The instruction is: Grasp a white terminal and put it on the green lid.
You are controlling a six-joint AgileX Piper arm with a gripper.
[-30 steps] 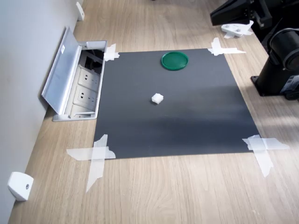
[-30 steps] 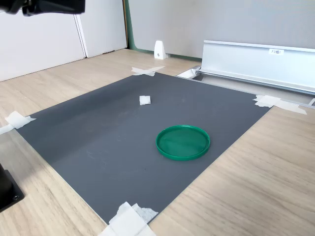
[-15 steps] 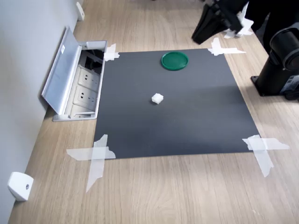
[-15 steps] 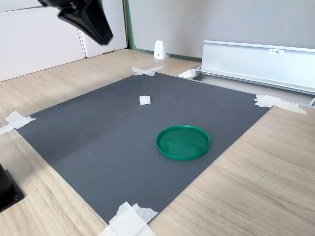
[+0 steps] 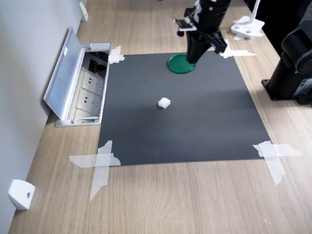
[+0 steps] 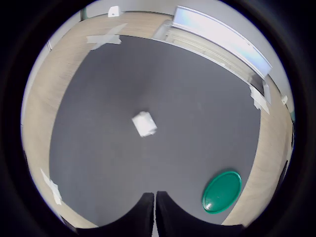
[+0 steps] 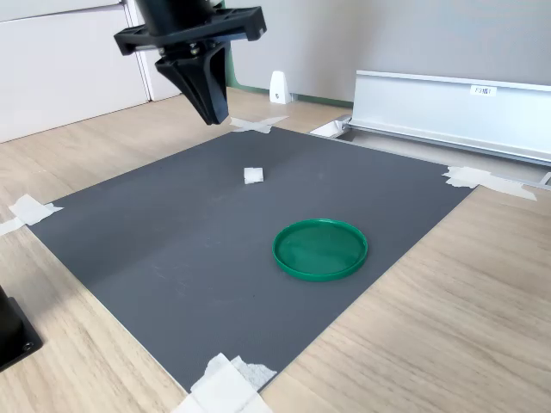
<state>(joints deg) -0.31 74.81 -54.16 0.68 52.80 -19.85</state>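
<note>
Since half a second ago the gripper (image 5: 191, 59) has been swung from the mat's far corner in over the mat (image 5: 185, 122); terminal (image 5: 164, 102) and lid (image 5: 179, 65) are unmoved. Its fingers (image 6: 148, 210) are seen pressed together at the tips in the wrist view, so it is clenched, with nothing held and nothing touched. It is pointed down and held above the mat. In the first exterior view its tip is overlapped with the lid's right part, hiding that part. In the second exterior view the gripper (image 7: 215, 116) is seen well apart from the lid (image 7: 320, 249) and clear of it, up and toward the second exterior view's left of the terminal (image 7: 253, 175).

The terminal is lying alone near the mat's middle, well apart from the lid, which is lying flat near one mat edge. In the wrist view the terminal (image 6: 144, 124) is shown near the picture's centre, and the lid (image 6: 221, 191) beside the fingers.

Only the first exterior view shows the open socket box (image 5: 83, 87) with its outlets; the second exterior view shows just its raised lid. The mat is taped to the wooden surface (image 5: 195, 200) at its corners.
</note>
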